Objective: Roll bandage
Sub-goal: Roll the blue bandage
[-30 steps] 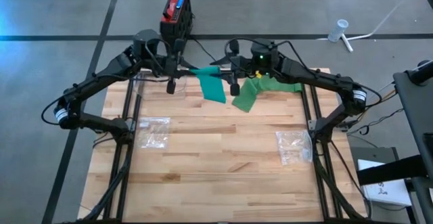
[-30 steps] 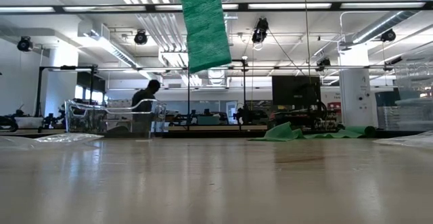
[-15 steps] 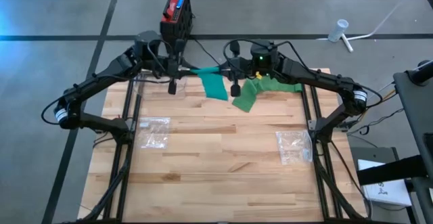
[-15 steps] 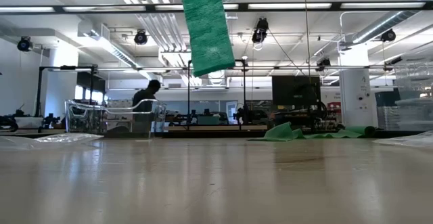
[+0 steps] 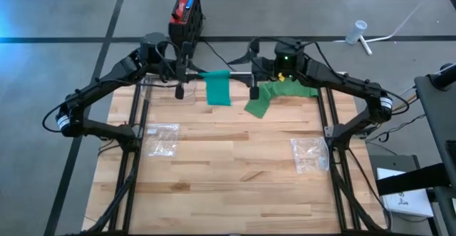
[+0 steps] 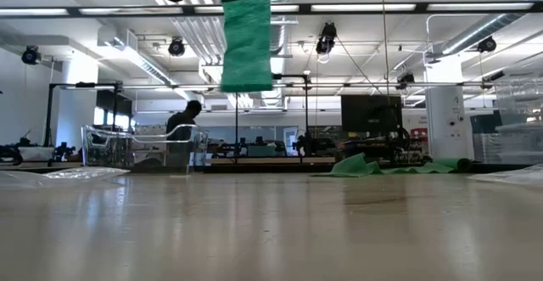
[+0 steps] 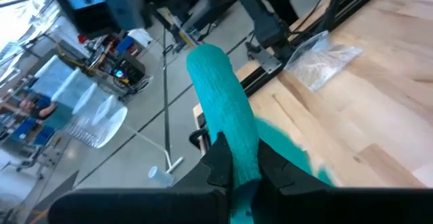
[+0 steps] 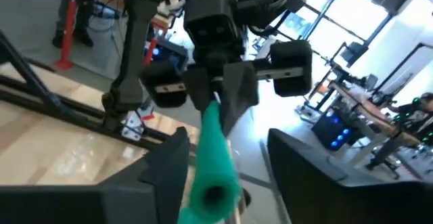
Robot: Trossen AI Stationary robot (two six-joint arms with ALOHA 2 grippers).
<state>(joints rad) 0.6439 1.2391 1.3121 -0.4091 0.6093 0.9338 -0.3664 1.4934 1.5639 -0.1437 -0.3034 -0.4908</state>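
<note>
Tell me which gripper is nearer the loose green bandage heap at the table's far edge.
Right. The right gripper hangs just left of the bandage heap, jaws apart around the rolled bandage. The left gripper sits farther left, clamping the roll's other end.

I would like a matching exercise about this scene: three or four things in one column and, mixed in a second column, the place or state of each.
Things:
1. left pincer
2. right pincer
3. green bandage roll
4. clear plastic bags

Places or states:
A. lying flat on the wooden table
B. open around one end of the roll
C. held in the air, loose tail hanging down
D. shut on the roll

Pairs: 1-D, 2-B, 3-C, 4-A
</note>
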